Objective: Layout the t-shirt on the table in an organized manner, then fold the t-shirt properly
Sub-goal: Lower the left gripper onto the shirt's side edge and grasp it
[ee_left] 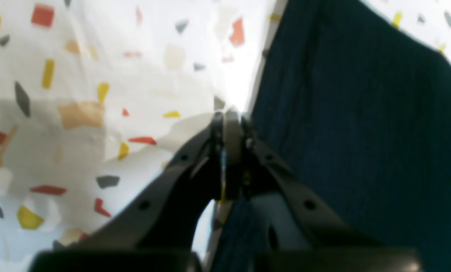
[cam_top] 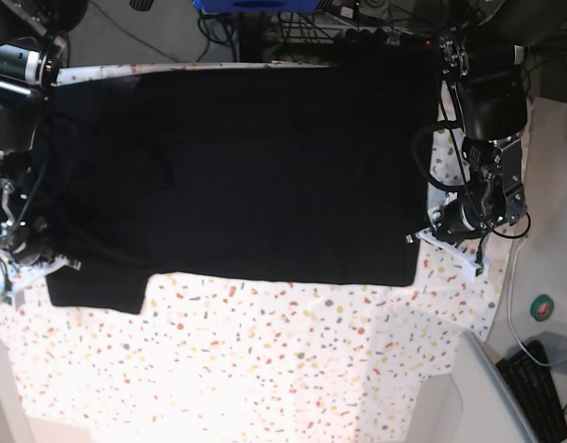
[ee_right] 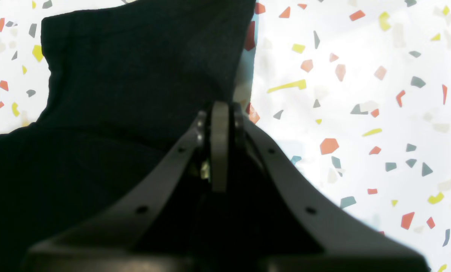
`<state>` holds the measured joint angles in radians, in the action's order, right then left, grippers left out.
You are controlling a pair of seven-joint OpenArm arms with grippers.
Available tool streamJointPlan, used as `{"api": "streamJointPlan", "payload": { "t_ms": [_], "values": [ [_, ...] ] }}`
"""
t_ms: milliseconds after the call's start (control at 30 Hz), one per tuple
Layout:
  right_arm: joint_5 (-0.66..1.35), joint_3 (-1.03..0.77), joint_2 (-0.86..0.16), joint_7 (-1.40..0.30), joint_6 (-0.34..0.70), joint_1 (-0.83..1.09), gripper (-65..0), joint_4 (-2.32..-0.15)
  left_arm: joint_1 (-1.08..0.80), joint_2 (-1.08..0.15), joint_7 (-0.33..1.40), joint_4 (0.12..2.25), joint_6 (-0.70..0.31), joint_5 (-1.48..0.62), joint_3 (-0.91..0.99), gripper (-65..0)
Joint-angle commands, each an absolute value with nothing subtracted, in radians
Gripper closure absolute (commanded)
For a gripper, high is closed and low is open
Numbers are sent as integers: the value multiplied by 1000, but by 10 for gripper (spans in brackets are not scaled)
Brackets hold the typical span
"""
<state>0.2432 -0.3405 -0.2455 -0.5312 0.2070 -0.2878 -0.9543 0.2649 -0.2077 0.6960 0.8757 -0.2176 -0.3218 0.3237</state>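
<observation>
The black t-shirt [cam_top: 247, 175] lies spread flat over the far half of the speckled table [cam_top: 265, 360], with one sleeve [cam_top: 94, 288] sticking out at the near left. My left gripper [cam_top: 420, 238] sits at the shirt's near right corner. In the left wrist view its jaws [ee_left: 229, 113] are shut right on the edge of the dark cloth [ee_left: 361, 132], and the white cover [ee_left: 97, 75] ridges up beside them. My right gripper [cam_top: 62, 266] is at the sleeve, shut [ee_right: 221, 107] on the sleeve's edge [ee_right: 116, 94].
A keyboard [cam_top: 533, 388] and a round green object [cam_top: 542, 307] lie on the plain surface right of the table. Cables and gear [cam_top: 357, 18] crowd the far side. The speckled cover [ee_right: 361, 113] lies bare in front of the shirt.
</observation>
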Motion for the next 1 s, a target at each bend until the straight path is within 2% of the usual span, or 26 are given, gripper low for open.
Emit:
{"api": "streamJointPlan", "payload": {
  "t_ms": [0,433,567,800,833,867,900,967],
  "values": [
    [249,-343,-260,-510,213,-315,0,-970,259,-211,745,894,-222,-314,321,0],
    [249,-343,-260,-512,213,-314,0,-970,160,-208,866,1145,-220,-332,323,0],
    [249,-343,-260,-512,213,-300,0,-970,119,-208,937,1248,-216,-433,443,0],
    [249,-343,-259,-512,213,-294,0,-970,137,-225,955,1248,-217,-460,490,0],
    [249,-343,-259,-512,213,-294,0,-970,145,-223,955,1236,-219,-456,490,-46],
    [249,-343,-259,-512,213,-294,0,-970,147,-223,951,1218,-220,-458,490,-168],
    [249,-343,-259,-512,213,-294,0,-970,150,-223,947,1201,-220,-458,490,-258],
    [249,-343,-259,-512,213,-294,0,-970,168,-222,918,1161,-220,-458,490,-398]
  ]
}}
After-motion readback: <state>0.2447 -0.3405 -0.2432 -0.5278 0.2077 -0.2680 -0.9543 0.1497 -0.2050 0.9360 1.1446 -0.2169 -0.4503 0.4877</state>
